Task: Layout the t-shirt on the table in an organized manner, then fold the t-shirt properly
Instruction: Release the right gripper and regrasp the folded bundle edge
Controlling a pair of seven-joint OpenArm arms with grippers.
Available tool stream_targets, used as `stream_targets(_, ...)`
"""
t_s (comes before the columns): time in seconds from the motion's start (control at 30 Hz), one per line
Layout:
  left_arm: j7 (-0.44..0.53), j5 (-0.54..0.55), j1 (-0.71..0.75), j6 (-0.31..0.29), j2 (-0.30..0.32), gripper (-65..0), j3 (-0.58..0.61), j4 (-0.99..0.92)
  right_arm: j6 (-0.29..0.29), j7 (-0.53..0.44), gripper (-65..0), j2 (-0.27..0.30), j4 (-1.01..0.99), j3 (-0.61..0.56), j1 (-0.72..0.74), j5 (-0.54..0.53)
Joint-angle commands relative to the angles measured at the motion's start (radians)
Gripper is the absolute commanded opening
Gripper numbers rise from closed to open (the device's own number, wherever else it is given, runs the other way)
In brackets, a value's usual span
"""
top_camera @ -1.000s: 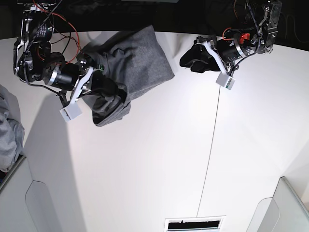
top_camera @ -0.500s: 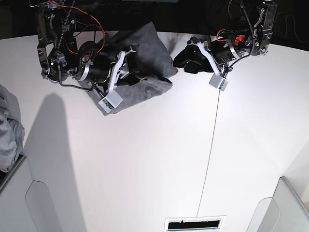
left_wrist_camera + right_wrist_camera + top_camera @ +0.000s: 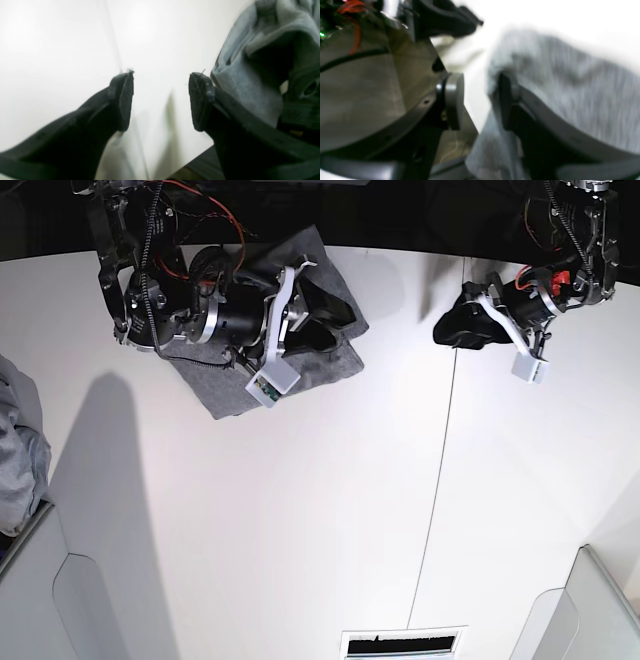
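- Grey jersey, the t-shirt (image 3: 210, 375), lies as a compact folded bundle at the far left part of your white desk (image 3: 330, 520), just by its far edge.
- Your right tool (image 3: 480, 102) has just let go: a second ago it was clamped on the cloth and carrying it, and now its jaws stand apart, one finger (image 3: 455, 100) bare, the other with grey cloth draped against its outer side. Nothing sits in the gap.
- That arm has swung inward over the bundle, and the shirt has moved from a hanging lump to a flatter, squarer shape on the desk.
- Your left tool (image 3: 160, 100) is partly open and empty, low over bare desk beside the thin dark seam (image 3: 440, 480); the shirt's edge shows just beyond one finger in its wrist view. In the base view it has drawn back to the far right, well apart from the shirt.
- Judgement: this looks like the release after a fold; check the bundle is tidy before you lift the right arm clear, since cloth resting on that finger could drag.
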State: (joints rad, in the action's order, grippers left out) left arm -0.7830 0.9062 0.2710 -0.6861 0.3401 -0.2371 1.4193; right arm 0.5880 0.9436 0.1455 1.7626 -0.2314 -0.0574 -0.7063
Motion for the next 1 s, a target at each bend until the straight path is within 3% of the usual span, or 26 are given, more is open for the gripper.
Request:
stream_targets(0.0,-0.005,0.049,-0.005,-0.012,0.021,-27.9,-0.014,0.015,0.010,-0.019,-41.2,-0.013,0.027,0.002,0.026,-0.011)
stream_targets(0.1,-0.040,0.116,-0.002,-0.012,0.051,-28.1,-0.020,0.029,0.000,-0.021,-41.2,-0.044,0.032,0.008,0.073,0.024)
stream_targets(0.3,-0.064,0.152,0.031,-0.012,0.056,-28.1,-0.019,0.180,-0.009,-0.028,-42.0,-0.126,0.025,0.095,0.155,0.065)
stream_targets(0.43,-0.078,0.153,0.069,-0.012,0.056,-28.1,-0.019,0.317,-0.018,-0.035,-54.0,-0.150,-0.002,0.156,0.193,0.153)
stream_targets(0.7,-0.084,0.219,0.185,-0.012,0.036,-28.1,0.029,0.459,-0.025,-0.035,-55.2,-0.098,-0.071,0.301,0.212,0.198)
stream_targets(0.97,-0.082,0.160,0.264,-0.012,-0.092,-28.1,0.216,0.472,-0.042,-0.015,-55.9,0.016,-0.075,0.404,0.206,0.163)
